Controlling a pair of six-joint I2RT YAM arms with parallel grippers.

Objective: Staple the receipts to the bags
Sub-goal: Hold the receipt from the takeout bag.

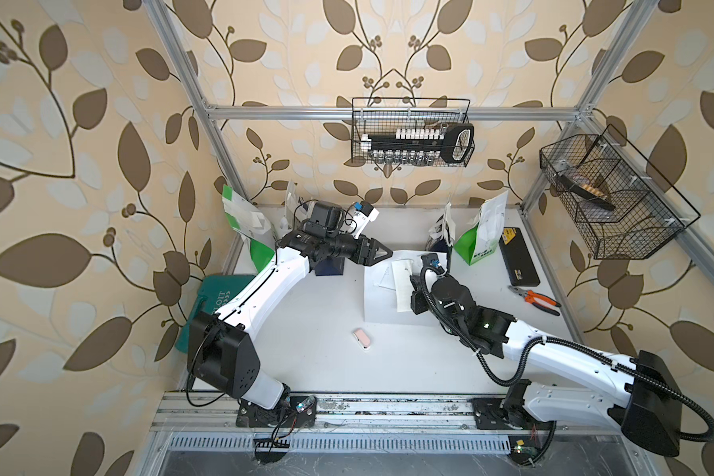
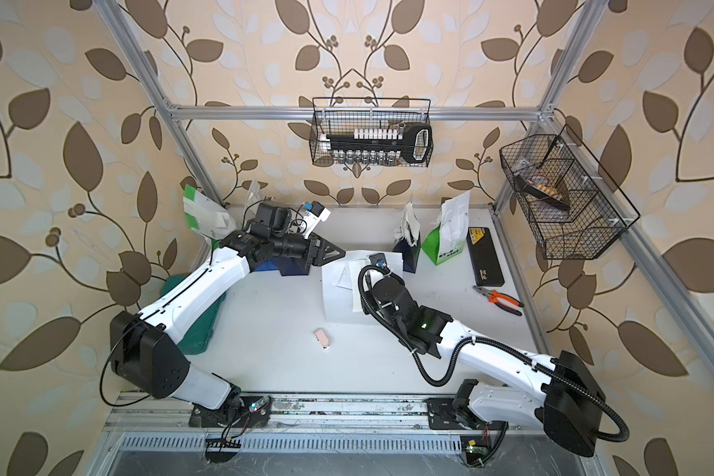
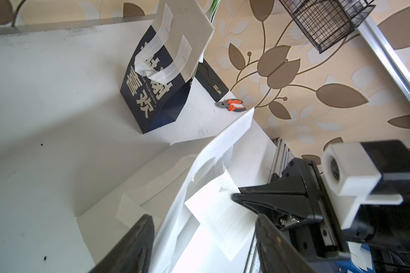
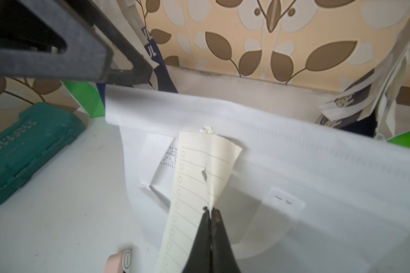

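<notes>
My right hand (image 4: 210, 210) is pinched fully shut on a long side edge of one receipt (image 4: 199, 170), partway along it, at the lower centre of the right wrist view. The receipt lies on the plain white bag (image 4: 294, 153). The bag stands up from the tabletop (image 1: 306, 313), right of centre in both top views. The receipt's long axis runs from the bottom of the frame up past my right fingertips to the bag's folded top band. A small pale speck sits at that far end; I cannot tell whether it is a staple.

My left hand (image 1: 382, 254) stands at the same top band, at the upper left of the right wrist view. Its jaws are apart. In the left wrist view a lifted sheet of the bag passes between them, but I cannot tell whether either finger touches it.

The pink stapler (image 1: 362, 338) lies on the tabletop below and left of the bag, apart from both hands.

Judgement: the right hand is nearer to the stapler but is occupied with the receipt. If a staple is needed, the fetch falls to the left hand, which must travel down the frame past the bag's left side. The staple site is the receipt's far end.
</notes>
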